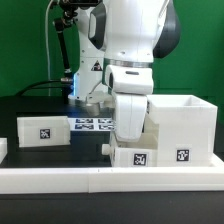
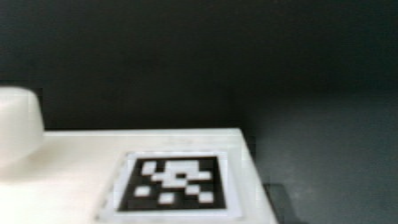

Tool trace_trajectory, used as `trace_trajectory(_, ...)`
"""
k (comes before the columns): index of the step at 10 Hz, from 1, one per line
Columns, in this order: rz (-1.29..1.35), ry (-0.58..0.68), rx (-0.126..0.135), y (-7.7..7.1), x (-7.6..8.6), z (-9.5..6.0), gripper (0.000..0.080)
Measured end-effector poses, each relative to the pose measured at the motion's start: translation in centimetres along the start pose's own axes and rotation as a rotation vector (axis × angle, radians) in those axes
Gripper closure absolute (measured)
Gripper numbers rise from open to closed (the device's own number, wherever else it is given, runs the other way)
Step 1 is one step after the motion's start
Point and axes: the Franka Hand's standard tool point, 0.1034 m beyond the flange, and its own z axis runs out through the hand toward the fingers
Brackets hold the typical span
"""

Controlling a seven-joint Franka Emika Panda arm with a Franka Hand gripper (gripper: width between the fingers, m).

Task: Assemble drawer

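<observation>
Fingers: we make them out (image 1: 128,141) low under the arm (image 1: 130,40), right at the top of the near tray. They are white against white there, so we cannot tell how far apart they stand, nor whether they grip or only touch it.
Wrist view: we see a blurred white face with a black-and-white tag (image 2: 173,183). A rounded white shape (image 2: 15,125) stands beside it, and we cannot say what that shape is.
Near tray: it (image 1: 135,157) sits at the front of the counter, tag facing us, touching or just beside the shell.
Shell: the big open-topped cube (image 1: 185,125) stands on the exterior view's right, with a tag low on its front.
Far tray: it (image 1: 45,130) is on the exterior view's left, well apart from the shell, upright with its tag forward.
Marker board: it (image 1: 92,123) lies flat between the far tray and the arm.
Counter: it is black (image 1: 85,155), with a low white border rail (image 1: 60,180) along its front edge.
Room: we see a green wall (image 1: 25,40) and a black stand (image 1: 63,40) behind the arm.
</observation>
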Motion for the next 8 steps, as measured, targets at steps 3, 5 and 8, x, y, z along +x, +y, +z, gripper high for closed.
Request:
trace_trajectory(3,0.004,0.000,0.001,0.0,-0.2,0.0,0.0686)
trace_trajectory(5,0.020,0.001,-0.006,0.2,-0.5,-0.4,0.0503)
trace_trajectory(8,0.032,-0.001,-0.017,0.9,-0.4,-1.9,0.0167)
